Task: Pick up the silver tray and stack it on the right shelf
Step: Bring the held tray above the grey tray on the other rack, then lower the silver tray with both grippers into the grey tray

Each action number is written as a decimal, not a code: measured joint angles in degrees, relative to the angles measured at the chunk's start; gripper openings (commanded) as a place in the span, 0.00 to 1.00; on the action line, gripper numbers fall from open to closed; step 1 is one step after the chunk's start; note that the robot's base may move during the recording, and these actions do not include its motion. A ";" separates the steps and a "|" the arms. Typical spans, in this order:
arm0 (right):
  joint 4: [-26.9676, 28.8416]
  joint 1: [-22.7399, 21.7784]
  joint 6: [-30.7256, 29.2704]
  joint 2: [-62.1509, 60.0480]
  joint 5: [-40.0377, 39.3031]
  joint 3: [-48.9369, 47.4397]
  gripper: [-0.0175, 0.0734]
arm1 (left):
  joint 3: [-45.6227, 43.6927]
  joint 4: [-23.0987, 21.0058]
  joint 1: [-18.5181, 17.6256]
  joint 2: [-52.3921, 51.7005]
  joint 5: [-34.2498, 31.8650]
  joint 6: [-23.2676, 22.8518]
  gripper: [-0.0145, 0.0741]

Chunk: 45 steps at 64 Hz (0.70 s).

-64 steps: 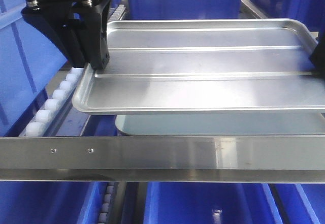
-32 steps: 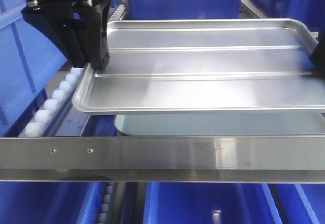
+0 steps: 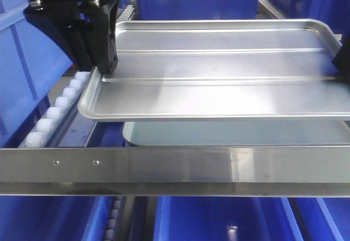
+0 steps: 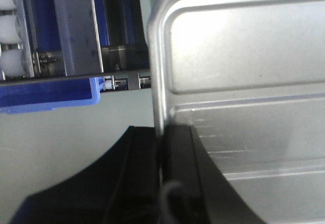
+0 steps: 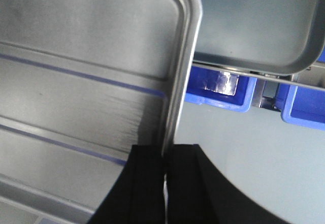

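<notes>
The silver tray, shiny with two long ridges across its floor, hangs level just above the right shelf, behind the shelf's steel front bar. My left gripper is shut on the tray's left rim. In the left wrist view the black fingers pinch that rim from both sides. My right gripper shows only as a black edge at the tray's right end. In the right wrist view it is shut on the right rim of the tray.
A second silver tray lies on the shelf under the held one, also visible in the right wrist view as a tray. White rollers run along the shelf's left rail. Blue bins sit below and behind the rack.
</notes>
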 measured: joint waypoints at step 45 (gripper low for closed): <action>-5.65 -7.76 -2.66 10.80 6.73 -15.75 0.25 | -17.71 3.89 3.15 12.25 -1.61 4.80 0.06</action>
